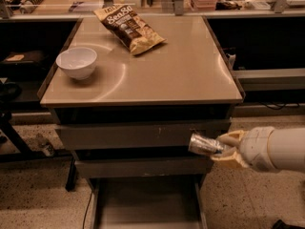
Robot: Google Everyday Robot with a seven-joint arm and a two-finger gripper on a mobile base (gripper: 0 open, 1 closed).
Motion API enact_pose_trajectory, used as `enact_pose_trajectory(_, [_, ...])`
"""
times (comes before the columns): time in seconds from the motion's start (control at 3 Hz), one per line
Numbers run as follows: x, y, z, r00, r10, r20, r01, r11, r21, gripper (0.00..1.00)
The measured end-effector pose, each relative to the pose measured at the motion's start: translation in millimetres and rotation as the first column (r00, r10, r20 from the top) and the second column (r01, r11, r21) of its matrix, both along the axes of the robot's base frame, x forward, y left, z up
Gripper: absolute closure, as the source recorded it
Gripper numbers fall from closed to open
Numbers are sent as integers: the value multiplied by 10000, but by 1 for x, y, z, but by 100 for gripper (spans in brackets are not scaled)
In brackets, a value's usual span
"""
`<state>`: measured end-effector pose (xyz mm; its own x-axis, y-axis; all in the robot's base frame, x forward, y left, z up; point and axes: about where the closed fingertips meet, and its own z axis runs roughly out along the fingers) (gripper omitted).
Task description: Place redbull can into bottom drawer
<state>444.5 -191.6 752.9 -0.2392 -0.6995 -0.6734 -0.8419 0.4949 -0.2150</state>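
My gripper [220, 150] comes in from the right, in front of the cabinet at the level of the upper drawer fronts. It is shut on the redbull can [204, 144], which lies horizontal with its shiny silver end pointing left. The bottom drawer [145, 205] is pulled out below, a shallow grey tray with a flat floor and thin side rails. The can is above and to the right of the tray's open floor.
On the tan cabinet top [181, 75] stand a white bowl [76, 62] at the left and a snack bag [128, 27] at the back. Two closed grey drawer fronts [133, 136] sit above the open one. A speckled floor surrounds the cabinet.
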Motion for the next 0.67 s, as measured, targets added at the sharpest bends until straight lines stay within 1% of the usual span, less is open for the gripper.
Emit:
enact_pose_trajectory(0.33, [-26, 3, -63, 9979, -535, -363, 532, 9985, -93, 100])
enact_pose_trajectory(0.67, [-26, 3, -64, 9979, -532, -365, 529, 9986, -93, 100])
